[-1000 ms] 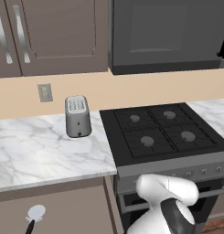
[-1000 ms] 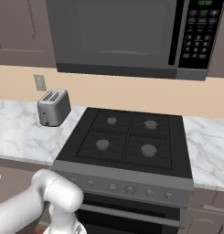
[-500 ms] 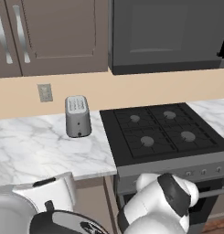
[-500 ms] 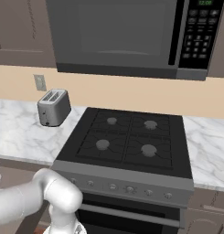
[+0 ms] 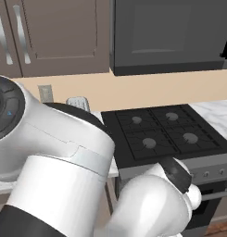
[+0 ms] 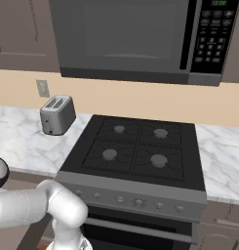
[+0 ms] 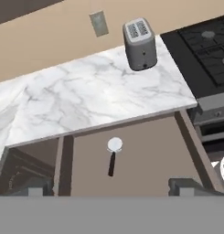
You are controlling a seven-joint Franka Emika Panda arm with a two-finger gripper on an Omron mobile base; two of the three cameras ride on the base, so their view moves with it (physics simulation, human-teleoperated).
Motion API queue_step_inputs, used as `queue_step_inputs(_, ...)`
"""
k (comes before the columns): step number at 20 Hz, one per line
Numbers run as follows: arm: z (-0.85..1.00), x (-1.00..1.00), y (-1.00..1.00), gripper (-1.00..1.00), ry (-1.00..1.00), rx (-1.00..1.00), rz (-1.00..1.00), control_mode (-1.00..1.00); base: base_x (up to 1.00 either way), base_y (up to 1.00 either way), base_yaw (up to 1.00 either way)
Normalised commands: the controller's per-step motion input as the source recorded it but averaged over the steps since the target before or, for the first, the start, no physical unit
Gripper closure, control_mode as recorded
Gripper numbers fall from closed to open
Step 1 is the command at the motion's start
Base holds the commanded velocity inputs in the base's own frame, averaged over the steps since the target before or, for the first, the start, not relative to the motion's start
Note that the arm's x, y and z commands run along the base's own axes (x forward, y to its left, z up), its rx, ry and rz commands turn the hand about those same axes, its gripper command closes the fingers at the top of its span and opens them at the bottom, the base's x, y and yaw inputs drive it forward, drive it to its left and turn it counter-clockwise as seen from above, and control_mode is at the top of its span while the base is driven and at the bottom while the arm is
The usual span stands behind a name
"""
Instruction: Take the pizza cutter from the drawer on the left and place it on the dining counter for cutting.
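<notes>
In the hand view the drawer (image 7: 152,153) stands pulled out beneath the marble worktop, its brown floor showing. The pizza cutter (image 7: 114,155) lies flat in it, pale round wheel towards the worktop and thin dark handle pointing towards me. My gripper (image 7: 111,188) hovers above the drawer and open; its two fingertips (image 7: 185,186) stand wide apart, one on each side of the cutter's handle end, with nothing between them. The dining counter is out of view.
A silver toaster (image 7: 141,38) (image 6: 56,114) stands on the marble worktop (image 7: 90,96) beside the black stove (image 6: 135,151) (image 5: 163,134). A microwave (image 6: 140,39) hangs over the stove. My arm's white links (image 5: 54,162) block the left of the left base view.
The arm has swung up and leftward, and in the left base view it now covers the worktop and most of the toaster. The gripper stayed open.
</notes>
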Motion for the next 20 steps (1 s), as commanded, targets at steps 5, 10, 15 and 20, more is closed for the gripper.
queue_step_inputs(5,-0.62,0.60,-0.61,-1.00,0.15,0.14,-0.22,-1.00,0.00,0.00,0.00)
queue_step_inputs(10,-0.66,0.85,-0.98,-1.00,0.13,0.07,-0.17,-1.00,0.00,0.00,0.00)
queue_step_inputs(15,-0.41,0.59,-0.74,-1.00,0.27,0.21,-0.18,-1.00,0.00,0.00,0.00)
queue_step_inputs(20,-0.66,0.12,-0.39,-1.00,0.35,0.27,-0.16,-1.00,0.00,0.00,0.00)
